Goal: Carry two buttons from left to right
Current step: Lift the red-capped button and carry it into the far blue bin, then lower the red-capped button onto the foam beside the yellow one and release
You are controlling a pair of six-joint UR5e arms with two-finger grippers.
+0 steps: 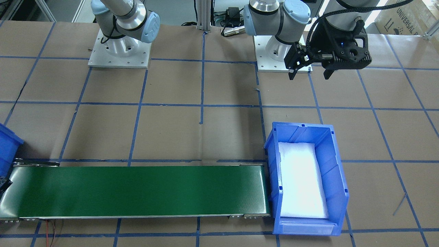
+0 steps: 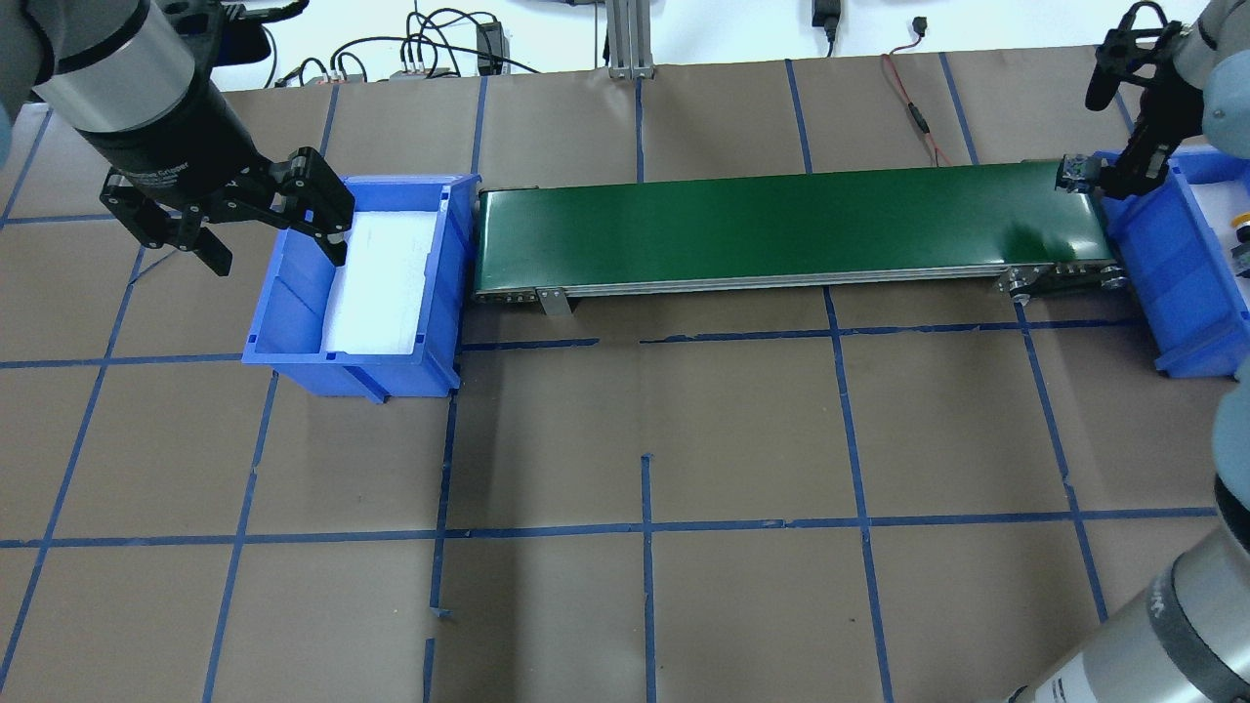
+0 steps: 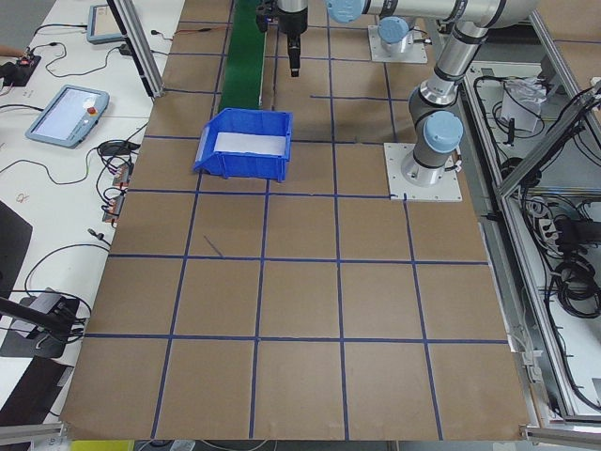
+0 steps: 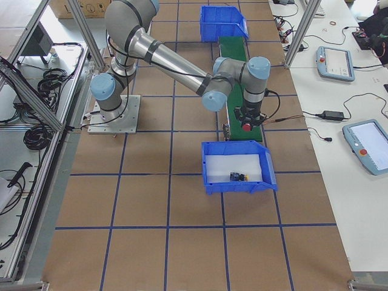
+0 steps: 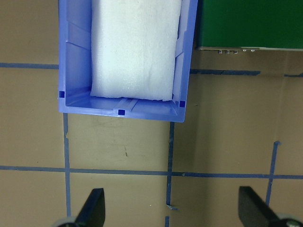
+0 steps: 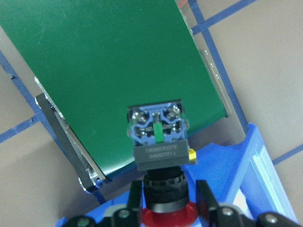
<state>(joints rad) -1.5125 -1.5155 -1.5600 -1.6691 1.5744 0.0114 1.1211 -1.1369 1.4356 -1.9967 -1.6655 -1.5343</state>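
Holds red button (image 6: 160, 142) in right jaws, cap toward the wrist, over the end of the green belt (image 6: 109, 61), just beside right bin (image 6: 248, 158). Has yellow button (image 4: 238, 176) lying in that bin on white foam. Shows left jaws wide apart, empty, above the surface (image 5: 213, 132) near left bin (image 5: 71, 71).
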